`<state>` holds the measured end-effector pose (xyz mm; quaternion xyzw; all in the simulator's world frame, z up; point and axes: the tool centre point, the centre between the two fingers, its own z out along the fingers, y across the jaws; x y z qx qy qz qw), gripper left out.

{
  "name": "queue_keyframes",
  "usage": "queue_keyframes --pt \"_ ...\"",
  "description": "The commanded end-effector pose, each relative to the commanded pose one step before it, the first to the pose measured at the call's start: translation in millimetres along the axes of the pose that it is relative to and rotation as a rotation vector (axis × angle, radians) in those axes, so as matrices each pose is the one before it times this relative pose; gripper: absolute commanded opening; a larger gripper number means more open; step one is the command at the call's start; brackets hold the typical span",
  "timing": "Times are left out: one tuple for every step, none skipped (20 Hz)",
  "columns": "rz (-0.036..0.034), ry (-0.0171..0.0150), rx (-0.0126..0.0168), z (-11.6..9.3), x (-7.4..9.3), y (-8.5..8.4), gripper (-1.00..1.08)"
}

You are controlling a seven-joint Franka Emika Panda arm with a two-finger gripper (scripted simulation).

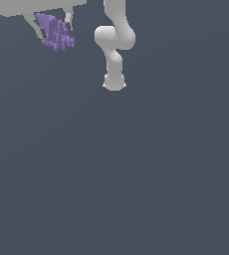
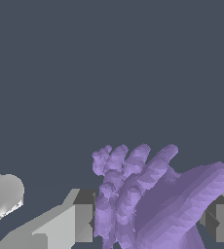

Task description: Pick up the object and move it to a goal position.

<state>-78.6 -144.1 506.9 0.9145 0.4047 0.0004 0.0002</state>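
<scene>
The object [image 1: 56,33] is a light-purple lumpy clump, held high at the exterior view's upper left. My white gripper [image 1: 56,31] is shut on it, one finger on each side, with the hand partly cut off by the frame edge. In the wrist view the object [image 2: 153,199] fills the space between the two grey fingers [image 2: 82,221], bulging past them with bumpy ridges. No goal marker shows in either view.
The arm's white links and base [image 1: 114,55] stand at the exterior view's upper middle. A plain dark grey floor [image 1: 136,174] spreads under everything. A white rounded arm part [image 2: 4,197] shows in the wrist view.
</scene>
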Motion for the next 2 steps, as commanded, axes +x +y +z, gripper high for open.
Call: queue_keyframes --pt "-0.00049 -0.00042 0.00079 -2.3 -0.93 0.51 -1.0" --pt "0.0 0.0 0.0 -0.12 -0.04 0.05 -1.0"
